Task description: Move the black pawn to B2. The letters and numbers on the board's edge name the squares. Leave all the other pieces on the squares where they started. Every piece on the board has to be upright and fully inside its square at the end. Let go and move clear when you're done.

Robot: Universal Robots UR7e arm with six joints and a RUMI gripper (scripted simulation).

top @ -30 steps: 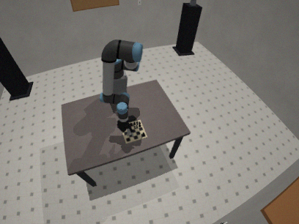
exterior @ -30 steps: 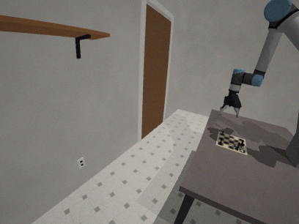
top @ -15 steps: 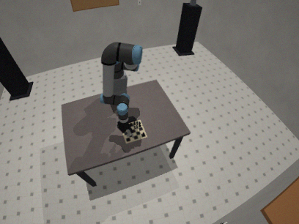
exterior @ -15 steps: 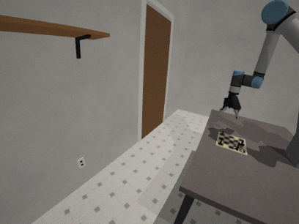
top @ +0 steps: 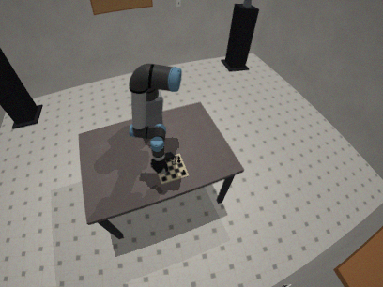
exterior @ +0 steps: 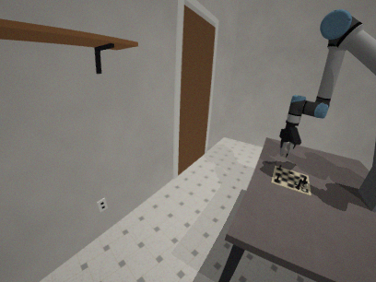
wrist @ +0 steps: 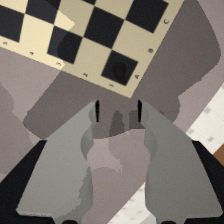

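The small chessboard (top: 173, 172) lies on the brown table near its front edge. In the wrist view its corner square by the letter A holds a dark round shape, which looks like the black pawn (wrist: 120, 70) seen from above. In the exterior view a small dark piece (exterior: 277, 177) stands on that near corner. My gripper (wrist: 118, 101) hangs above the bare table just off that corner of the board (wrist: 95, 40). Its fingers are drawn close together with a small gap and nothing between them. It also shows in the exterior view (exterior: 285, 155).
Other dark pieces (exterior: 301, 182) stand together at the far side of the board, also in the top view (top: 177, 161). The table edge and tiled floor lie close behind the gripper in the wrist view.
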